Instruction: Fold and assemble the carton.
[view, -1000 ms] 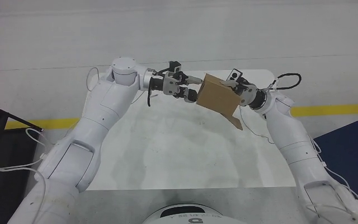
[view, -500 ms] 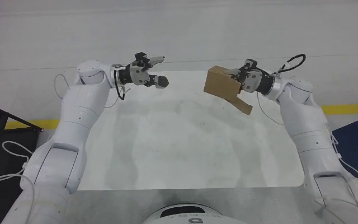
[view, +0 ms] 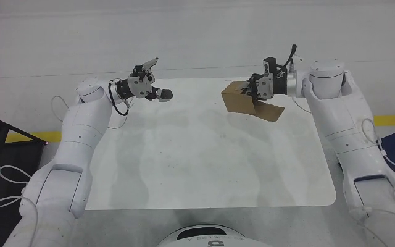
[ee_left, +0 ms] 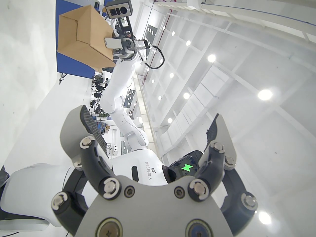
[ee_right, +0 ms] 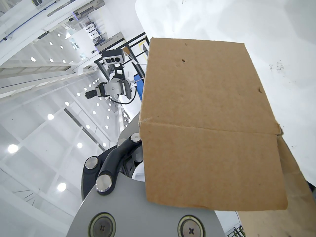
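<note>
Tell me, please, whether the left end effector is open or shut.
Open. On the left end effector, the two fingers stand wide apart with nothing between them; the right end effector holds the carton.

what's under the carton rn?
White table shows around the carton, held by the right gripper. The spot directly beneath is covered; whether it touches is unclear.

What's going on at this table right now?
The right gripper is shut on the edge of the brown carton, holding it at the table's far right side; one flap sticks out unfolded. The left gripper is apart from it at the far left, fingers open and empty.
</note>
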